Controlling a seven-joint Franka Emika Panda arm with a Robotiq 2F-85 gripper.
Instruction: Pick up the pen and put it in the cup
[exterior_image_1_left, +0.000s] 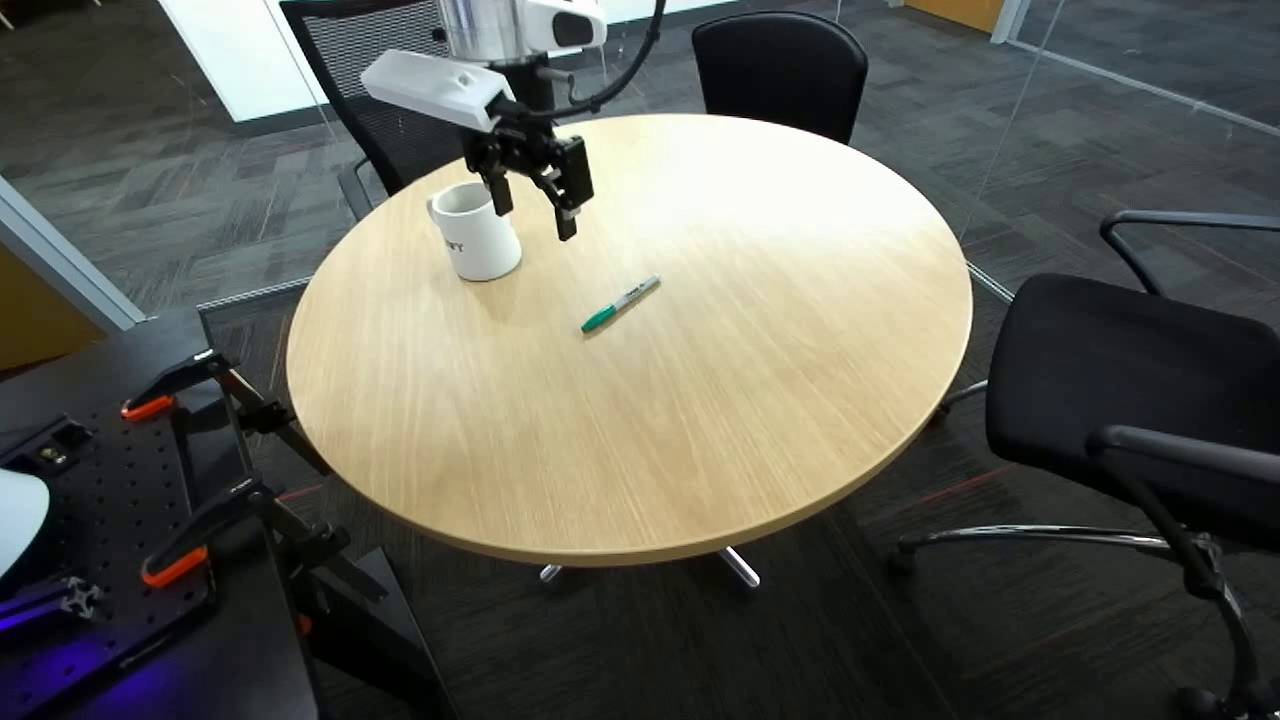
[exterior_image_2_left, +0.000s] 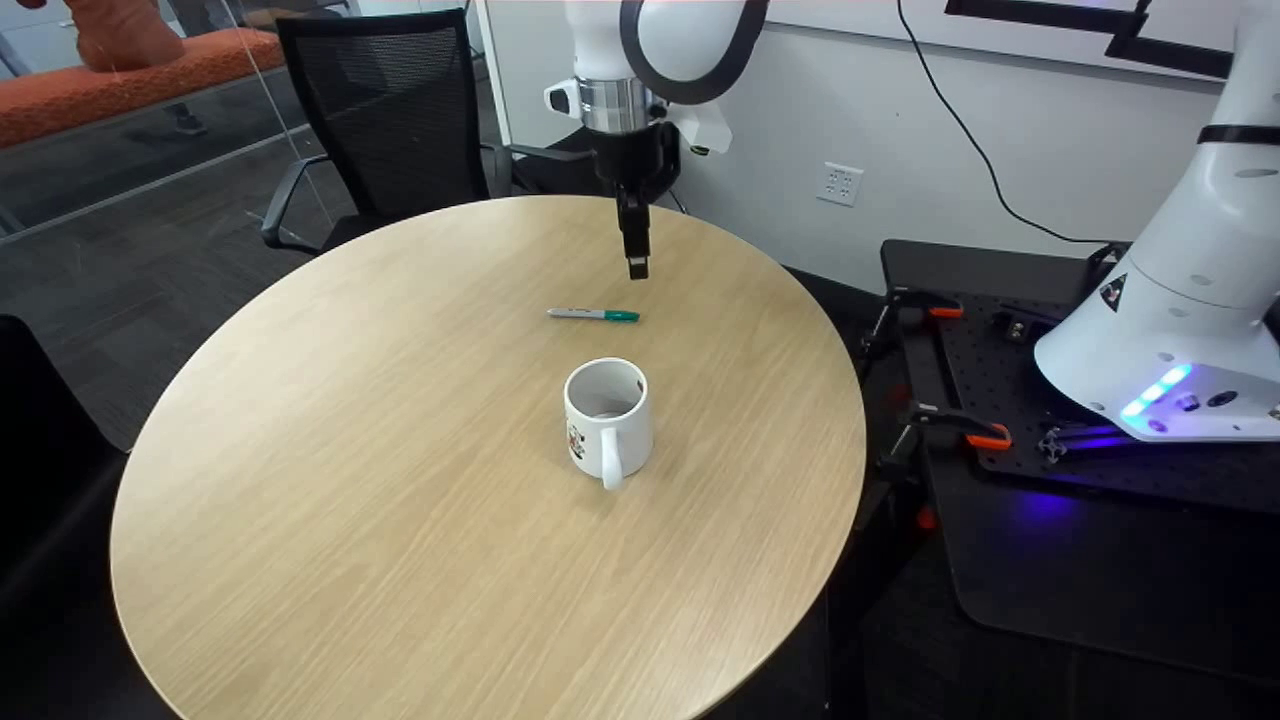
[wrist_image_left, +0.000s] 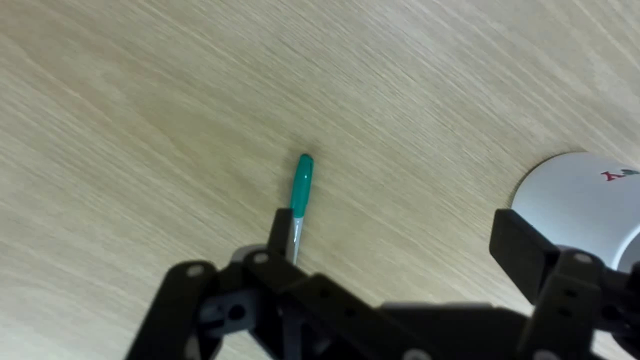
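The pen is a marker with a green cap and a grey body. It lies flat on the round wooden table, also in an exterior view. The white mug stands upright with its handle at the side; it also shows in an exterior view. My gripper is open and empty above the table, apart from the pen, and shows edge-on in an exterior view. In the wrist view my open gripper has its left finger over part of the pen. The mug is partly behind the right finger.
The round table has its edge all around. Black chairs stand around it. A black stand with orange-tipped clamps carries the robot base beside the table. A wall is behind.
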